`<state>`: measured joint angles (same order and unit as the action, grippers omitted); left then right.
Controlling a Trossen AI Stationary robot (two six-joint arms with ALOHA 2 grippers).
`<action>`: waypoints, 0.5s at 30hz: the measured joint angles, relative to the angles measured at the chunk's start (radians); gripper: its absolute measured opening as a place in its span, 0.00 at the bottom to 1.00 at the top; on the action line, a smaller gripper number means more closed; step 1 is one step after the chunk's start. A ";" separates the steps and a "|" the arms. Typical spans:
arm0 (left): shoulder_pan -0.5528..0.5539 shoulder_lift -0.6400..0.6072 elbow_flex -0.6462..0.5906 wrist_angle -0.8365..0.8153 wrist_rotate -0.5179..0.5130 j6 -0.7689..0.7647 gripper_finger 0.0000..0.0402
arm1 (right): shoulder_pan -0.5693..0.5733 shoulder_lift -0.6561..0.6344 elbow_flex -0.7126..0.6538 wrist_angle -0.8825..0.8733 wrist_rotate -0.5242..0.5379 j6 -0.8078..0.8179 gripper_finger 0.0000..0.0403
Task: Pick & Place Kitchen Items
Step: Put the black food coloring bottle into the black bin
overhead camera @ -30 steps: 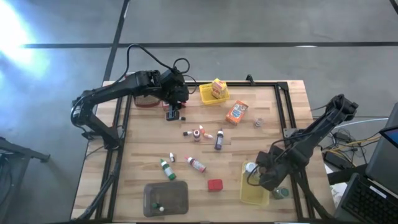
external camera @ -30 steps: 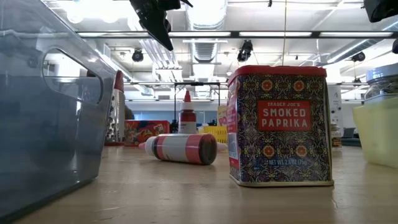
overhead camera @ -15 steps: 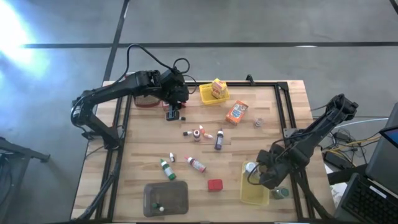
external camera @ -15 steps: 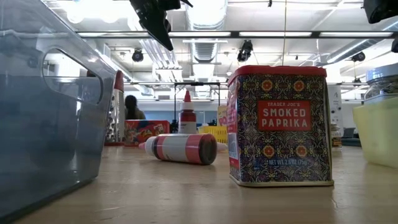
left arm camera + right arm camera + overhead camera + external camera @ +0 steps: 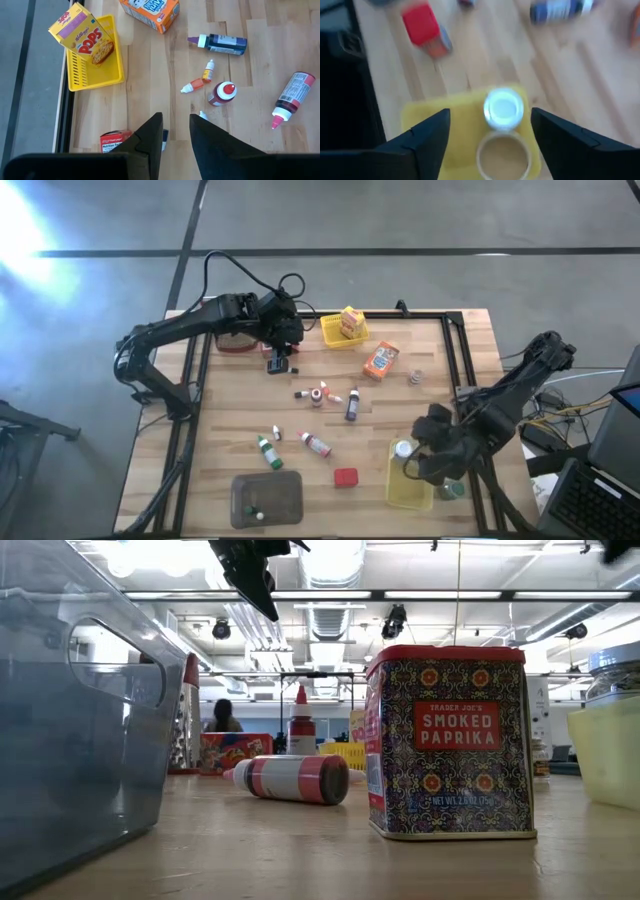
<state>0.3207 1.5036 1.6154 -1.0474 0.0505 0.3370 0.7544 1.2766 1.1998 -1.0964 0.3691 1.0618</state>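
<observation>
Right claw [image 5: 490, 125] has lifted above the yellow basket [image 5: 405, 485].

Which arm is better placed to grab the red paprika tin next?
Right, probably. The right gripper, open and empty, hovers over the yellow basket beside the paprika tin. The left gripper is at the far side.

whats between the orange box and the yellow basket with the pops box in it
Nothing: in the high view only bare wood separates the orange box from the yellow basket holding the Pops box; the left wrist view agrees.
</observation>
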 joint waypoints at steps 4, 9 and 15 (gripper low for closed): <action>0.000 0.000 0.000 0.000 0.000 0.000 0.26 | 0.000 0.000 0.086 0.001 0.144 -0.127 0.59; 0.000 0.000 0.000 0.000 0.000 0.000 0.26 | 0.000 0.000 0.167 0.016 0.294 -0.304 0.54; 0.000 0.000 0.000 0.000 0.000 0.000 0.26 | -0.006 0.000 0.217 0.021 0.423 -0.330 0.49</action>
<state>0.3210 1.5036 1.6154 -1.0477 0.0505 0.3367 0.7482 1.2766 1.4164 -1.0759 0.7923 0.7319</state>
